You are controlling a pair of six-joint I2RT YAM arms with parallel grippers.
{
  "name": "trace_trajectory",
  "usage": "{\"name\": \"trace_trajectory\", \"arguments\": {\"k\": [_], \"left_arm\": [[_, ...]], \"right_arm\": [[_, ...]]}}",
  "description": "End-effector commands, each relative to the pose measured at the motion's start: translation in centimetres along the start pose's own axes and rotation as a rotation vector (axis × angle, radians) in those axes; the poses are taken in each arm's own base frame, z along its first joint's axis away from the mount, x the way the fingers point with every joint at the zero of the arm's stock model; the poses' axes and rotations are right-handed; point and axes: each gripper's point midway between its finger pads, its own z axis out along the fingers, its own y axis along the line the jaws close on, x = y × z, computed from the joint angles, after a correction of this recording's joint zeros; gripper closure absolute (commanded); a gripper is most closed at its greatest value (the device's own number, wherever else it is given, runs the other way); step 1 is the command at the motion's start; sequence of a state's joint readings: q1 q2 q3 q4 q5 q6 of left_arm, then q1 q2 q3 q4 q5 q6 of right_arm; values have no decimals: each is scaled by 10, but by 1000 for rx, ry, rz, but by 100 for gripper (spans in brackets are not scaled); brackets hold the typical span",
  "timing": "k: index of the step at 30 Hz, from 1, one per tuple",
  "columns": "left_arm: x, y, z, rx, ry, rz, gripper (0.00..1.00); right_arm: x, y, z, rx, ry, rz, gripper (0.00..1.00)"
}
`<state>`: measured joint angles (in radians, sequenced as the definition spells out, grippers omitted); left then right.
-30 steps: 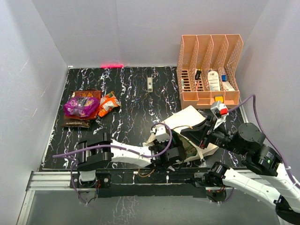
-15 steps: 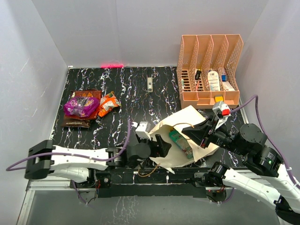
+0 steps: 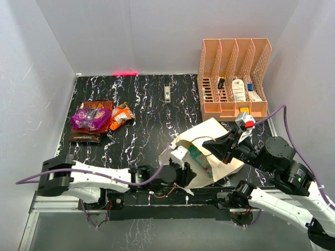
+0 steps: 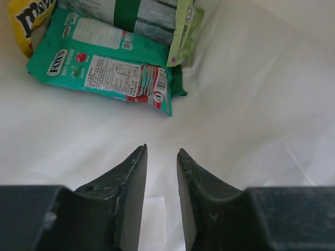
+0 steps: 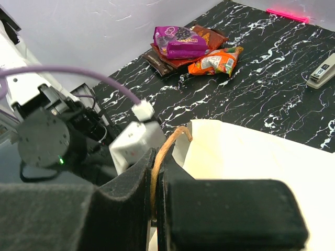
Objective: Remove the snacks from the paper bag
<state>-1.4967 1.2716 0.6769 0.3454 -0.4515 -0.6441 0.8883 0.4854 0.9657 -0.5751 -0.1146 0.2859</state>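
Tan kraft paper fills the lower centre-right of the top view, where the paper bag (image 3: 212, 129) is laid on its side on the black marbled table (image 3: 146, 107), with its mouth turned toward the lower left of the frame. The left gripper (image 4: 161, 151) is pushed into that mouth. In the left wrist view its two dark fingers are set with only a narrow gap, and nothing is caught between them; pale bag lining is seen below and around them. A green packet (image 4: 104, 68) is noted in the upper left of that view, lying flat inside the bag and apart from the fingertips. A yellow packet (image 4: 25, 21) is tucked at the green one's upper left corner, and a silver and green packet (image 4: 141, 15) is laid over its top edge. The right gripper (image 5: 157, 162) is closed tight on the brown cord handle (image 5: 171, 142), by which the bag's upper lip is held raised. In the left middle of the top view, well apart from the bag, a purple packet (image 3: 90, 117) is piled on a dark brown packet (image 3: 85, 137), with an orange packet (image 3: 121, 115) just beside them. A peach file organiser (image 3: 233, 107) is recorded at the upper right.
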Motion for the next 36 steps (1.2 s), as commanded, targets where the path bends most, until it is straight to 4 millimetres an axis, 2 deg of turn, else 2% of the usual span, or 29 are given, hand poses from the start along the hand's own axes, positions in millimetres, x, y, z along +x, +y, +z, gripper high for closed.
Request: {"name": "trace_trajectory", "arguments": {"k": [1,7,12,14,18,20,25,29,33,36], "left_arm": [[-10,-12,26,-27,-37,85,74],[-8,0,49,-91,-26,109,85],[10,1,58,-73,-4,95,85],[17,7,62,-82,-3,74,81],[21,21,76,-122,18,-37,67],[22,29,80,-183,27,-86,51],[22,48,82,-355,-1,-217,45],[24,73,79,-520,-27,-265,28],[15,83,86,-600,-65,-288,26],[10,86,97,-604,-81,-310,31]], "right_arm": [[-22,3,-3,-2,-64,-25,93],[-31,5,-8,0,-84,-31,93],[-33,5,-8,3,-92,-39,93],[-34,6,-7,-7,-94,-41,93],[-33,8,-5,-16,-87,-41,93],[-32,8,-5,-17,-85,-40,93],[-31,7,-6,-17,-92,-41,93],[-26,7,-5,-20,-73,-31,93],[-22,9,-5,-32,-67,-11,93],[-23,10,-7,-35,-79,-2,93]]}}
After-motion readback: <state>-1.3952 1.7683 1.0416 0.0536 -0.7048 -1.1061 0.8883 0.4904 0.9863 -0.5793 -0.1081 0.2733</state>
